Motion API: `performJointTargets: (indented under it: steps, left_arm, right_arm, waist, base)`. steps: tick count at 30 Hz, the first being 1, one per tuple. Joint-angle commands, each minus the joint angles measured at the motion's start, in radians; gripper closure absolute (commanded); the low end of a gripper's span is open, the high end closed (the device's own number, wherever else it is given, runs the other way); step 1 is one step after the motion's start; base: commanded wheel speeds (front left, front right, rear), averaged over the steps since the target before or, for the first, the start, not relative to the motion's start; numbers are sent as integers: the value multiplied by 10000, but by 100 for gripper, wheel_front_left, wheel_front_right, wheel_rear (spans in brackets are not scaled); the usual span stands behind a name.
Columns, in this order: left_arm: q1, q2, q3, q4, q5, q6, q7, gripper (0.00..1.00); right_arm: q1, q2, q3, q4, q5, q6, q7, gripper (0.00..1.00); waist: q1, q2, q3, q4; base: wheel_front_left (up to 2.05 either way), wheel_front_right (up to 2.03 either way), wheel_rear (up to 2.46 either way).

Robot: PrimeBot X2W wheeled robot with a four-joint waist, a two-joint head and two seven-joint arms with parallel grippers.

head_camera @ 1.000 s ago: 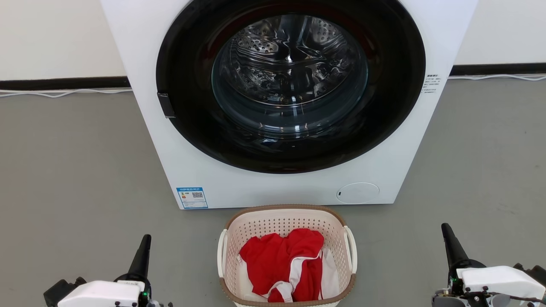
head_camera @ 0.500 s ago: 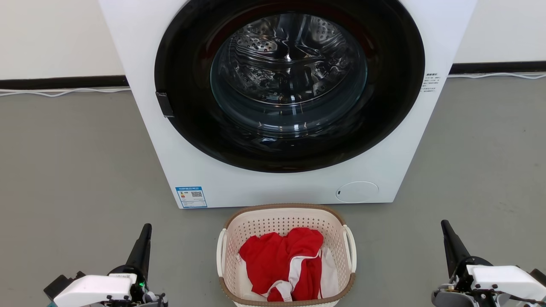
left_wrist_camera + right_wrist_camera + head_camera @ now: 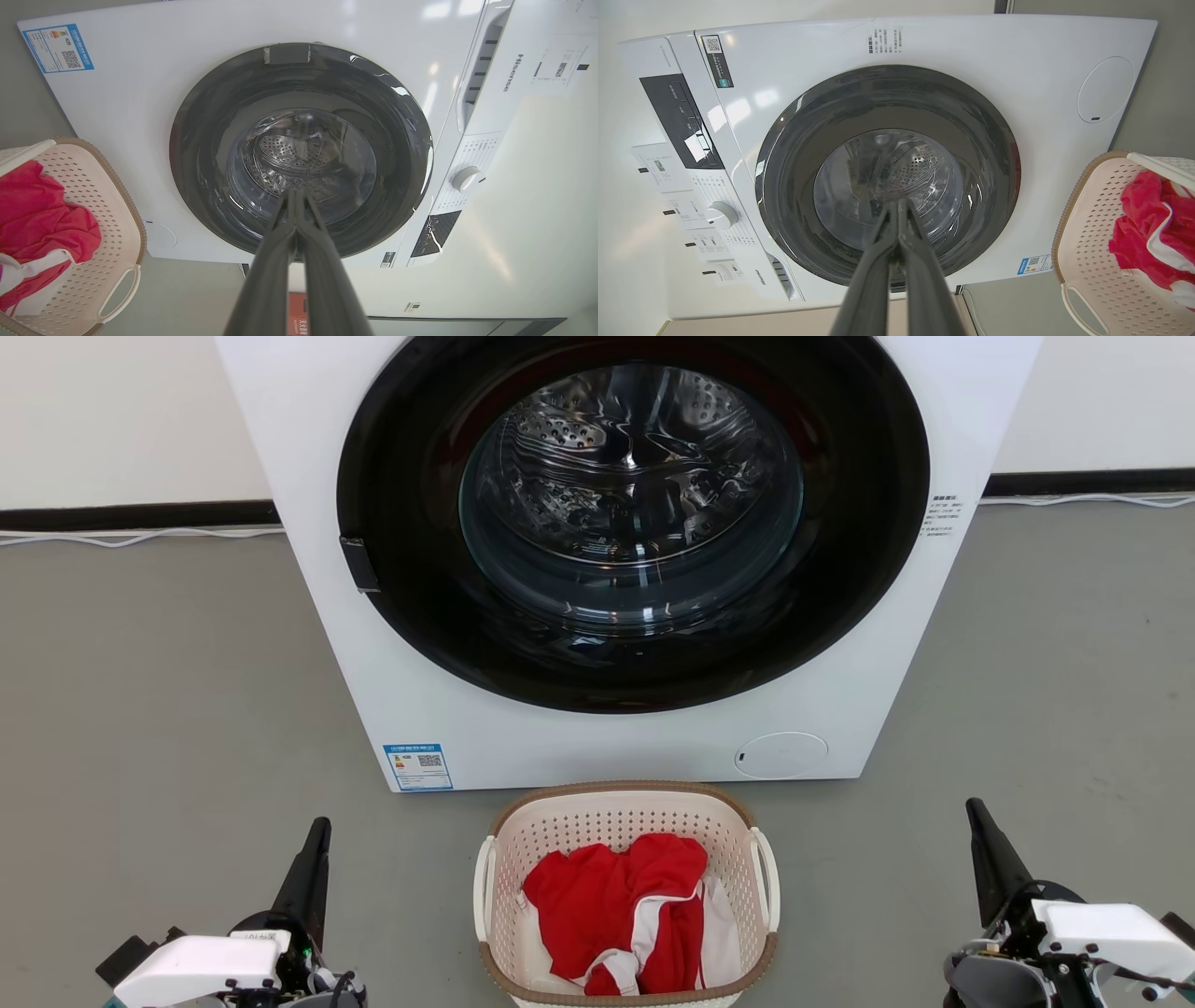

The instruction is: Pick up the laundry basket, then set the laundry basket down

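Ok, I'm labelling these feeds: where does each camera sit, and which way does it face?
Head view: on the head, facing forward and down at the washer and laundry basket; left gripper lower left, right gripper lower right.
Left wrist view: on the left wrist, facing the washer door along its shut fingers; basket at left edge.
Right wrist view: on the right wrist, facing that door along its shut fingers; basket at right edge.
Both wrist views share door and basket, rolled opposite ways.
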Motion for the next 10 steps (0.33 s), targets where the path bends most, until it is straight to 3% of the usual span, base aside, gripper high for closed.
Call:
performJointTargets:
  steps: [1, 10]
  left_arm:
    - [-563, 106, 313, -292, -43, -146, 66, 100]
    - [-563, 106, 313, -293, -43, -146, 65, 100]
  right_arm:
    - [-443, -96, 184, -309, 68, 73, 76, 100]
    - [-443, -96, 184, -309, 68, 73, 76, 100]
  waist:
    - [0, -1, -1, 0]
    - [0, -1, -1, 0]
  base:
    - [0, 0, 0]
    - [0, 0, 0]
